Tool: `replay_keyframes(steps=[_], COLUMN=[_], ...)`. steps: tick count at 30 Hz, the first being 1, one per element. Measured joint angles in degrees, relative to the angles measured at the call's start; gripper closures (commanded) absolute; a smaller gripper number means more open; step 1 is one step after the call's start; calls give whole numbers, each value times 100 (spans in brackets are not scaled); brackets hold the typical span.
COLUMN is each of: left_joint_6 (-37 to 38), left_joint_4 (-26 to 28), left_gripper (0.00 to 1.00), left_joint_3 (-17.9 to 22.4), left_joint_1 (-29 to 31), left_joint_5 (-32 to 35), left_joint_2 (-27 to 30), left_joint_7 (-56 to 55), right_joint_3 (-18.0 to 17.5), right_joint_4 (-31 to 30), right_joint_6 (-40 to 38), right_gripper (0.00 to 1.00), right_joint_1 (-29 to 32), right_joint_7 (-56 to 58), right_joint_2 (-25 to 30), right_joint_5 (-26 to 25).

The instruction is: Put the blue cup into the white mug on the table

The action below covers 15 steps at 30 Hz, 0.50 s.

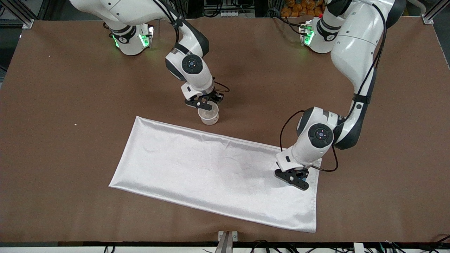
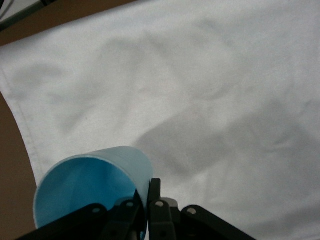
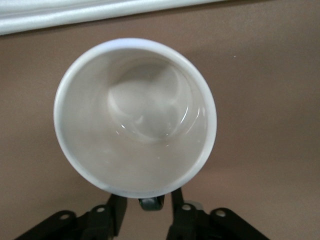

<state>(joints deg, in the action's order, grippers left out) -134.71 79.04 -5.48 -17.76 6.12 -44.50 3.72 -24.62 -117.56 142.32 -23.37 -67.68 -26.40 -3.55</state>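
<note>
The white mug (image 1: 209, 115) stands upright on the brown table (image 1: 70, 158), just past the cloth's edge on the robots' side. My right gripper (image 1: 206, 102) is low over it and open. In the right wrist view the fingers (image 3: 117, 210) straddle the mug's small dark handle (image 3: 151, 202) without touching it, and the mug (image 3: 135, 117) is empty. My left gripper (image 1: 296, 180) is low over the cloth's corner at the left arm's end. It is shut on the wall of the blue cup (image 2: 90, 187), one finger inside and one outside. The cup is almost hidden in the front view.
A shiny white rectangular cloth (image 1: 211, 172) lies slantwise across the middle of the table. It also fills the left wrist view (image 2: 210, 90). Two small crumbs lie on the table toward the right arm's end. A metal bracket sits at the table's near edge.
</note>
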Motion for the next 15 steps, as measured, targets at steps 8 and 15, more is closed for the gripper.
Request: replay_keyframes(steps=[8, 15], left_joint_6=[186, 760], left_joint_4=[-15, -26], left_gripper=[100, 100], left_joint_3=[-3, -7], left_joint_1=[-31, -30], left_joint_5=[302, 366], left_joint_2=[387, 846], left_joint_7=[0, 0], right_joint_3=[-25, -236], right_joint_4=[69, 268], right_joint_6=[25, -72], right_gripper=[0, 0], right_joint_1=[-26, -28], right_joint_7=[-358, -797], right_joint_2=[-4, 63], right_joint_5=[0, 0])
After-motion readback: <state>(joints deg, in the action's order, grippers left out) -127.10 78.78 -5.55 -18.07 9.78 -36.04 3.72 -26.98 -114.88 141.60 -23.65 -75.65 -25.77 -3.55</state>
